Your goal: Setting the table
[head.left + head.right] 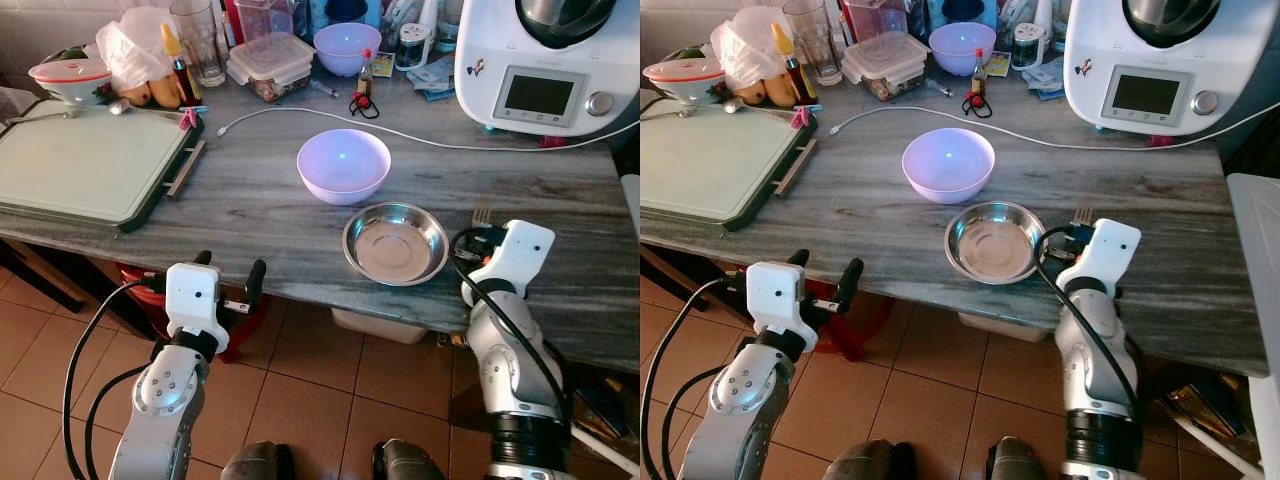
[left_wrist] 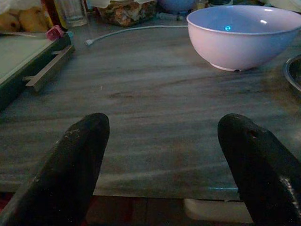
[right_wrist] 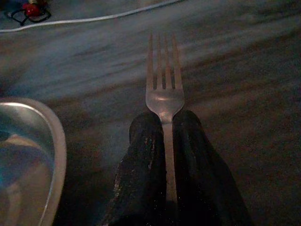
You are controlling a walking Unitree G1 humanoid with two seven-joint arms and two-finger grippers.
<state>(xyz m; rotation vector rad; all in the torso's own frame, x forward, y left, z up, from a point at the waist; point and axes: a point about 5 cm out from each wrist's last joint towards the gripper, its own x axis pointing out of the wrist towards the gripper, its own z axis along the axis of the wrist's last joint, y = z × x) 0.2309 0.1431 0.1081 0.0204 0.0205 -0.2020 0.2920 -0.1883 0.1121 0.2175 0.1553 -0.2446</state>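
Our right hand (image 3: 164, 127) is clenching a fork (image 3: 162, 89), tines pointing far, over the surface (image 1: 250, 200) just right of the steel bowl (image 1: 396, 243). Our left hand (image 1: 228, 272) is hovering released at the near edge, fingers (image 2: 70, 165) spread. We are seeing a lilac bowl (image 1: 343, 165) just beyond the steel one, a tray (image 1: 80, 165) far left, a cable (image 1: 440, 143) and an appliance (image 1: 545, 65) far right.
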